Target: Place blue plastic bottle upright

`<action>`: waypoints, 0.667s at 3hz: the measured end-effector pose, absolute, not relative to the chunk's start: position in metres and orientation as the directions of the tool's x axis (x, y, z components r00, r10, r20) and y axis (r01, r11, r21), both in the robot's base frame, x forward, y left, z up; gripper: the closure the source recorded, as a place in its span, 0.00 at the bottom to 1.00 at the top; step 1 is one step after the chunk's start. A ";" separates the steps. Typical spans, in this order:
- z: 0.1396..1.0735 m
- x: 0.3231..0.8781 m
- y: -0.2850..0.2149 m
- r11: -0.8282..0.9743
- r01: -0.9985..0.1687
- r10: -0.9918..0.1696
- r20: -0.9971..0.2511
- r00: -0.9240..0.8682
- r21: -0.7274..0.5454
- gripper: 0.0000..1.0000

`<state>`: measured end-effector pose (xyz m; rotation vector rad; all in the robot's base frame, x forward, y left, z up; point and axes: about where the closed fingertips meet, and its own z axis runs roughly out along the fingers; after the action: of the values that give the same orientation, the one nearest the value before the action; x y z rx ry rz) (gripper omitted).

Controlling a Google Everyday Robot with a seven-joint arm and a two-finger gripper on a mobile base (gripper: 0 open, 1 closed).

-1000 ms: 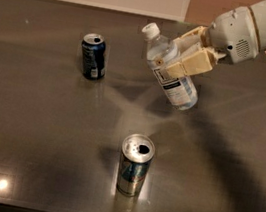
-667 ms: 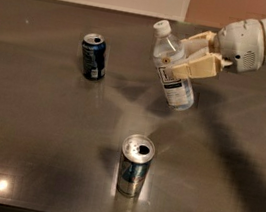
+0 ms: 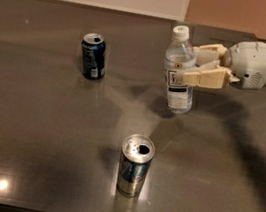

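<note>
Bottle's swung from a tilt, cap leaning left, to pretty much vertical now, and it's come down so its base looks to be on the bench (image 3: pixel 33 127). The hand (image 3: pixel 191 64) comes in from the right and is clamped around the blue plastic bottle (image 3: pixel 177 59) at mid-height, one finger on each side. White cap on top, white label with black print below the fingers; can't read any of it. Dark blue soda can (image 3: pixel 93 57) stands well off to the left, silver-and-blue slim can (image 3: pixel 133 171) out front, both opened. No brand legible on either.
</note>
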<state>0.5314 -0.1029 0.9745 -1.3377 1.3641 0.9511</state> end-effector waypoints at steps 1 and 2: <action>0.964 0.532 -0.113 0.092 -0.990 -0.178 -0.980 0.086 -0.103 1.00; 0.954 0.534 -0.124 0.098 -0.990 -0.130 -0.988 0.085 -0.098 1.00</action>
<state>0.5341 -0.1239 0.9542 -1.2640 1.2792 1.0023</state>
